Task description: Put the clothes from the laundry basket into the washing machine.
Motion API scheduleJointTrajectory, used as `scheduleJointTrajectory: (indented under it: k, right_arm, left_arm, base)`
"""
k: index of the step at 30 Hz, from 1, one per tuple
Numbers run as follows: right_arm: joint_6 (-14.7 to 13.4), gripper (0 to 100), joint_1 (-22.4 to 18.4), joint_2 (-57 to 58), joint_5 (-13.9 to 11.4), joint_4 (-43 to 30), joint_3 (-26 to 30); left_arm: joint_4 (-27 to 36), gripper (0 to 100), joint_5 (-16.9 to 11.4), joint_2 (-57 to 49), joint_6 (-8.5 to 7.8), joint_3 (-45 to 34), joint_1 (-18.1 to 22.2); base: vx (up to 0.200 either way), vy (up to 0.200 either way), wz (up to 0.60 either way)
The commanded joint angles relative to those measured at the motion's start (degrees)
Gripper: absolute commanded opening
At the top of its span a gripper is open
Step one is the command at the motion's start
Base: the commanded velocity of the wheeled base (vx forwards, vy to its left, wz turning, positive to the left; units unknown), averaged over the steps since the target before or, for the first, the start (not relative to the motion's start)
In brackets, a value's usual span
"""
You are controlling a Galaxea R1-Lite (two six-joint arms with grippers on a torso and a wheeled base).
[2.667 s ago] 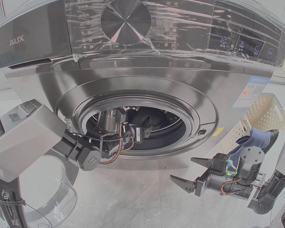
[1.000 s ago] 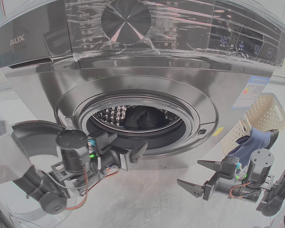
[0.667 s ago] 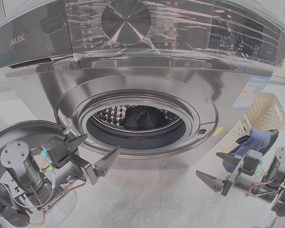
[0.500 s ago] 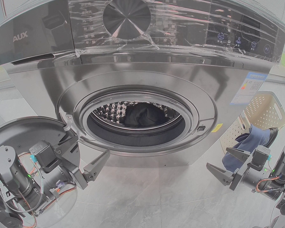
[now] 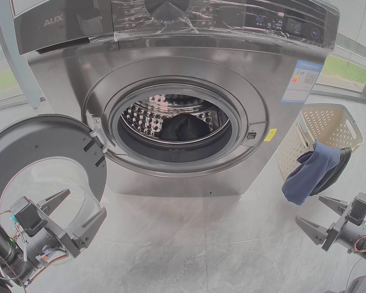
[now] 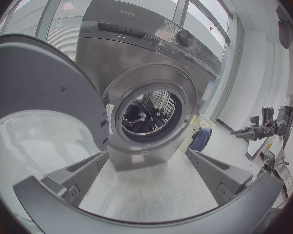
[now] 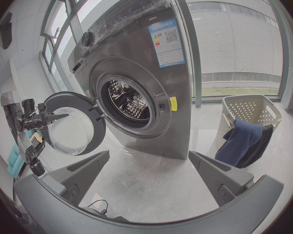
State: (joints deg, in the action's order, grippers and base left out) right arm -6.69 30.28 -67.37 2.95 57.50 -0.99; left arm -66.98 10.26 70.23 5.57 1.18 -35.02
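The washing machine (image 5: 179, 62) stands with its round door (image 5: 44, 151) swung open to the left. A dark garment (image 5: 183, 127) lies inside the drum (image 7: 127, 103). The cream laundry basket (image 5: 333, 121) sits on the floor to the machine's right, with a blue garment (image 5: 311, 171) and a black one (image 5: 339, 161) draped over its rim. My left gripper (image 5: 83, 203) hangs open and empty low in front of the door. My right gripper (image 5: 310, 209) is open and empty just below the hanging blue garment (image 7: 239, 140).
Grey tiled floor (image 5: 199, 232) stretches in front of the machine between the two arms. The open door's glass bowl (image 6: 39, 140) is close to my left gripper. Windows and a wall run behind the basket (image 7: 250, 109).
My left gripper came out of the drum, leaving the dark garment inside, and rose to the left. The right gripper drew back rightward. The head camera pulled away from the machine.
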Motion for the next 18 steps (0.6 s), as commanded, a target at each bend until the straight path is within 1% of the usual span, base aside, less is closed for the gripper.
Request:
scheduleJointTrajectory:
  k: [1,2,3,5,7,8,9,10,14,18]
  right_arm:
    - [0.5,100,-2.6,16.3,0.3,-10.9,1.0]
    - [0.6,100,-4.2,20.0,0.1,-15.1,0.9]
    - [0.9,100,-4.9,21.4,0.1,-16.4,0.9]
    - [1.8,100,-7.2,24.5,0.1,-19.4,0.9]
    - [2.8,100,-10.9,27.6,0.0,-22.5,0.7]
    - [3.0,100,-12.0,28.7,-0.1,-23.3,0.6]
    - [3.4,100,-13.8,30.0,-0.4,-24.3,0.6]
    - [3.6,100,-14.5,30.5,-0.5,-24.7,0.7]
    - [3.8,100,-17.2,31.6,-0.5,-25.1,0.2]
    - [3.7,100,-17.4,31.5,-0.7,-25.1,0.0]
  left_arm:
    - [12.0,100,-0.3,-14.9,0.23,-1.2,1.7]
    - [16.4,100,-0.3,-18.6,0.32,-1.2,1.7]
    - [17.8,100,-0.3,-20.0,0.41,-1.2,1.7]
    - [21.6,100,-0.3,-23.9,0.67,-1.2,1.7]
    - [26.2,100,-0.5,-28.9,1.37,-1.2,1.8]
    - [27.5,100,-0.5,-30.1,1.46,-1.2,1.8]
    - [30.6,100,-0.5,-32.5,1.55,-1.2,2.2]
    - [32.0,100,-0.5,-33.4,1.46,-1.2,2.5]
    - [35.7,100,-0.7,-37.7,1.55,-1.2,3.2]
    - [36.0,100,-0.9,-38.2,1.46,-1.2,3.6]
  base:
    - [-0.200,0.000,0.00]
    - [-0.200,0.000,0.00]
    - [-0.200,0.000,0.00]
    - [0.000,0.000,0.00]
    - [0.000,0.000,0.00]
    - [0.000,0.000,0.00]
    - [0.000,0.000,0.00]
    - [0.000,0.000,0.00]
    - [0.000,-0.200,0.00]
    - [0.000,-0.200,0.00]
